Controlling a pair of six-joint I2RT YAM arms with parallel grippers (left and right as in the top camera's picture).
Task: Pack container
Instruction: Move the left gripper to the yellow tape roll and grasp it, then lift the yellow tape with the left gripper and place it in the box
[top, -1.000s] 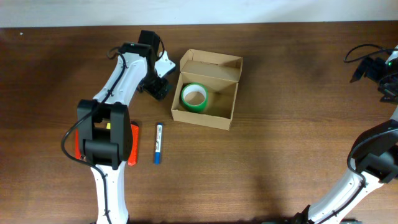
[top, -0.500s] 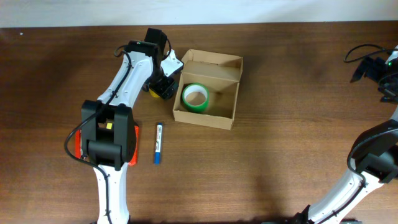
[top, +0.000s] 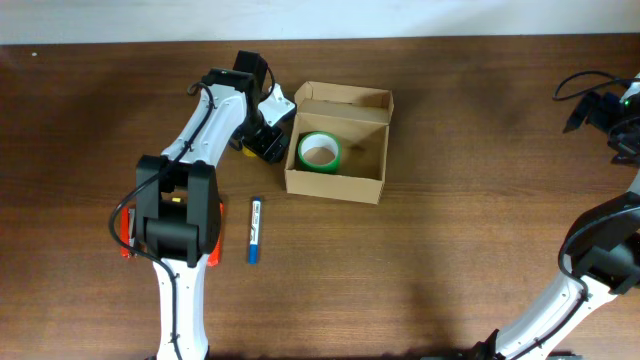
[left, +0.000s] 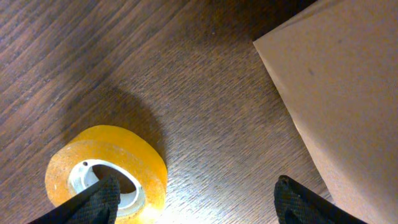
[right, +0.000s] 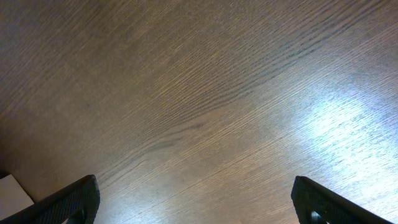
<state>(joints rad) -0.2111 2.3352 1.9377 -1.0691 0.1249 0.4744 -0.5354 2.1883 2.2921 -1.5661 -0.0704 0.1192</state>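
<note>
Left wrist shows yellow tape roll (left: 115, 148) near the container (left: 348, 93).

Two white arms with black joints.
Left arm (top: 205, 118): white links, black housings, looping black cable; right arm (top: 590, 255) at the right edge alike; fingers (left: 99, 202) black.

Tan box (top: 335, 188), green tape roll (top: 320, 168), yellow tape roll (left: 118, 144), blue-and-white marker (top: 254, 232)
</note>
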